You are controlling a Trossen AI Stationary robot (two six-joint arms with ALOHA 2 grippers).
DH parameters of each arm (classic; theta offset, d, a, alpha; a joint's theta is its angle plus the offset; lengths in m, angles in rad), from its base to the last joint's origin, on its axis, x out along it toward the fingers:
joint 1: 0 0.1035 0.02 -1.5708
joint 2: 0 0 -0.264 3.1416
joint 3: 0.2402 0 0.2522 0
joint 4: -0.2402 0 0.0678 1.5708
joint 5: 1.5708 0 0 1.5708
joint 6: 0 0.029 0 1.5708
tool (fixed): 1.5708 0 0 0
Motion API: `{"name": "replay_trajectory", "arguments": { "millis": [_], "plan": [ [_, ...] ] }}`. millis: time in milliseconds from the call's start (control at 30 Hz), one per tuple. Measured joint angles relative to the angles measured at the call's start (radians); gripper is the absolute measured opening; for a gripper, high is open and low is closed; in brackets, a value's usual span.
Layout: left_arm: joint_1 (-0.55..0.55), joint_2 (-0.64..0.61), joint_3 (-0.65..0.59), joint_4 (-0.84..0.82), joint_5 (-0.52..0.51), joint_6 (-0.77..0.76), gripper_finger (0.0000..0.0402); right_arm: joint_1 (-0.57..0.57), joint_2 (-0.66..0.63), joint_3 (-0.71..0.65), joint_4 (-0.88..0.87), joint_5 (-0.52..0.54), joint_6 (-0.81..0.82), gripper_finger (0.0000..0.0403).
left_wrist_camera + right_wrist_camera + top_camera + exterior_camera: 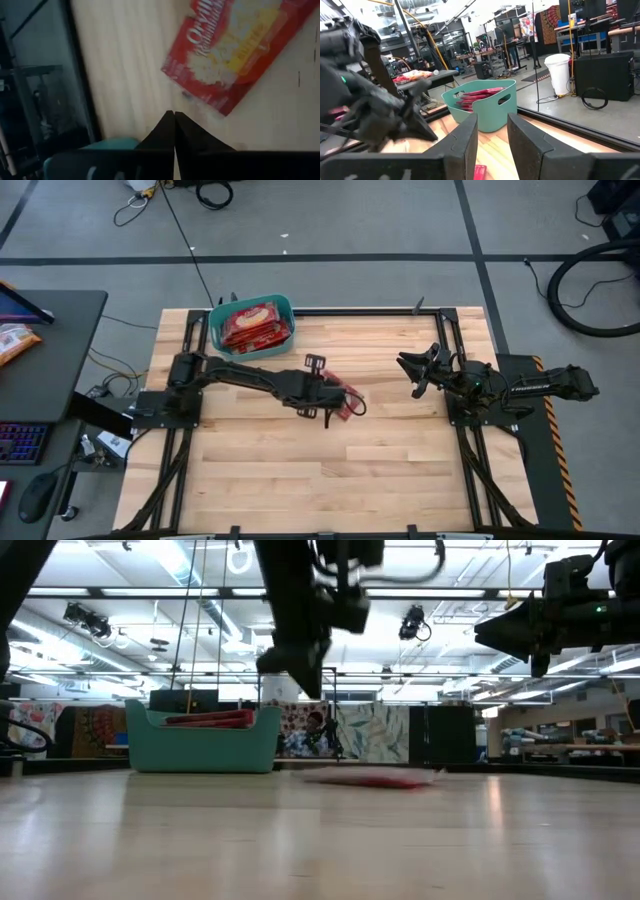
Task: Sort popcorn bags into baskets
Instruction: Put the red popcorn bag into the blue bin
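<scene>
The left end effector (pixel 335 406) hangs at mid-frame of the high view, above the one popcorn bag (pixel 345 400) left loose on the counter (pixel 400 470). Its wrist view shows the fingers (pixel 167 132) pressed together with nothing between them, so it is closed and empty. To do the pick well, I judge it should open before descending, straddle the bag's short width near an edge, and press lightly so a finger slides under the flat packet. It then needs to lift clear of the rim of the teal basket (pixel 222 315) at the upper left, which already holds several bags.

The right end effector (pixel 418 370) waits at the right of the frame, fingers parted and empty.

The counter is pale wood planks. Beyond it lie grey floor, cables and a dark desk (pixel 60 350) at far left.
</scene>
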State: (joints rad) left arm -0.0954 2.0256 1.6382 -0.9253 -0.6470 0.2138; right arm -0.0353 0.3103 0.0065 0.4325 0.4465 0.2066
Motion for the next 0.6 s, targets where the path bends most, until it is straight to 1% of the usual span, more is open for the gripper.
{"name": "replay_trajectory", "arguments": {
  "millis": [133, 200, 333, 400, 600],
  "plan": [
    [-0.011, -0.041, 0.0, -0.017, -0.027, -0.03, 0.0001, 0.0, 0.0, 0.0, 0.0, 0.0, 0.0, 0.011],
    [-0.016, -0.057, 0.0, -0.019, -0.02, -0.046, 0.0001, 0.0, 0.0, 0.0, 0.0, 0.0, 0.0, 0.011],
    [-0.016, -0.049, 0.002, -0.023, 0.085, -0.088, 0.0006, 0.0, 0.0, 0.0, 0.0, -0.003, 0.0, 0.011],
    [-0.016, -0.026, 0.002, -0.028, 0.102, -0.098, 0.002, 0.0, 0.0, 0.0, -0.001, -0.003, 0.0, 0.011],
    [-0.021, 0.068, 0.002, -0.049, 0.102, -0.098, 0.0083, 0.0, 0.0, 0.0, 0.0, -0.003, 0.0, 0.011]
  ]
}}
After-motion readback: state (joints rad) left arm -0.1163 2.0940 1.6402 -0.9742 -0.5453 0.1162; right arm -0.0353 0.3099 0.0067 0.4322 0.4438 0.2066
